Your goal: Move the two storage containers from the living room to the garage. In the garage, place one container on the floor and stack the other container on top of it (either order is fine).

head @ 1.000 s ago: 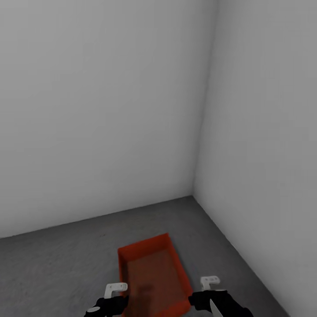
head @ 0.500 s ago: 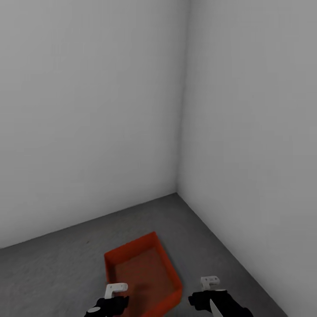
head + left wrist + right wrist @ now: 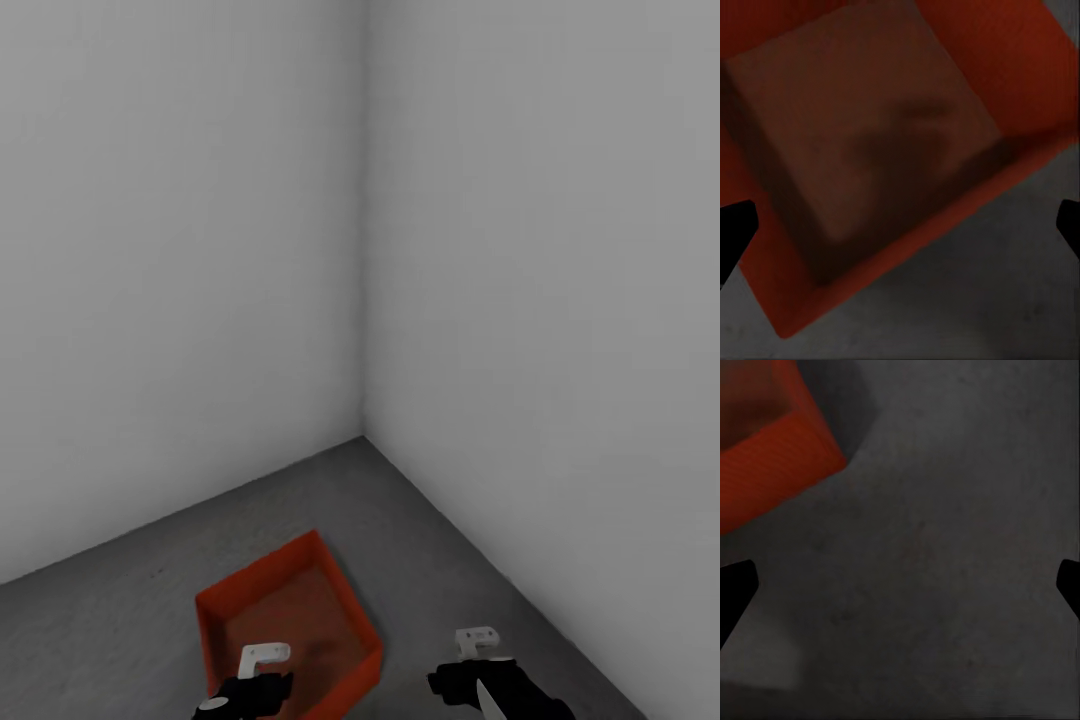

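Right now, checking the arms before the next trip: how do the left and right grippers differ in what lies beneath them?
The left gripper hangs over the orange-red storage container, whose open inside lies under it. The right gripper hangs over the bare grey floor, with a container corner off to one side. Both are open and hold nothing.

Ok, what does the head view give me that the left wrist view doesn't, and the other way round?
Head view: the corner where two pale walls meet, both grippers, left and right, and most of the bin outline. Left wrist view: a close look down into the bin's bare inside, with its two dark fingertips spread wide apart at the picture's edges. Both: the orange-red bin resting on the grey concrete floor.
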{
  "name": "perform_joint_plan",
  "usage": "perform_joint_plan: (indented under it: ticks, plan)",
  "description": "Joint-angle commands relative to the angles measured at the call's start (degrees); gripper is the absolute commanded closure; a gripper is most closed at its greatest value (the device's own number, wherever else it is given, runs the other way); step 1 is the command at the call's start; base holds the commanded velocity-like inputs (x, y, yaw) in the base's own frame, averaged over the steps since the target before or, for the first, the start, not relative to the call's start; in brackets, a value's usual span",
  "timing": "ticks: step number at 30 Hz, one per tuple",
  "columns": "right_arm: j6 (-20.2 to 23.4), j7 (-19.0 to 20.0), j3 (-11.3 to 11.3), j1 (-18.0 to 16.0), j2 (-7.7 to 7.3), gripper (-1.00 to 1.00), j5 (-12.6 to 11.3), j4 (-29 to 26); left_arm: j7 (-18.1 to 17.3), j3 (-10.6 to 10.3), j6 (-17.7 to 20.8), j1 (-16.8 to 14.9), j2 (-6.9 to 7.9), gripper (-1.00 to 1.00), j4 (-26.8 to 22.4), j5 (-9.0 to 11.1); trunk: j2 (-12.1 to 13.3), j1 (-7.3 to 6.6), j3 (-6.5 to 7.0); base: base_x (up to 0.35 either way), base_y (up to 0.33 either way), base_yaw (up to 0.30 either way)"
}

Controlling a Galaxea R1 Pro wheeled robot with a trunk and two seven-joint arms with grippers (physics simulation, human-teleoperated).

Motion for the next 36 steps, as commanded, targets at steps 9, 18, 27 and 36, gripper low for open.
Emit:
perform_joint_plan:
  ticks: [9, 18, 27, 36]
  plan:
    - [0.34, 0.16, 0.09, -0.02, -0.01, -1.0, 0.3, -0.1, -0.08, 0.47, -0.01, -0.03, -0.01, -1.0, -0.04, -0.55, -0.02, -0.01, -0.05, 0.0, 0.0, -0.284]
    - [0.35, 0.16, 0.09, -0.02, -0.01, -1.0, 0.3, -0.1, -0.08, 0.47, -0.04, -0.05, 0.03, -1.0, -0.04, -0.58, -0.02, -0.01, -0.05, 0.0, 0.0, -0.272]
    - [0.35, 0.14, 0.09, -0.02, -0.01, -1.0, 0.3, -0.1, -0.08, 0.47, -0.05, 0.0, 0.0, -1.0, -0.04, -0.58, -0.02, -0.01, -0.05, 0.0, 0.0, -0.25]
    - [0.35, 0.14, 0.09, -0.02, -0.01, -1.0, 0.3, -0.1, -0.08, 0.47, -0.05, 0.01, -0.03, -1.0, -0.04, -0.58, -0.02, -0.01, -0.05, 0.0, 0.0, -0.248]
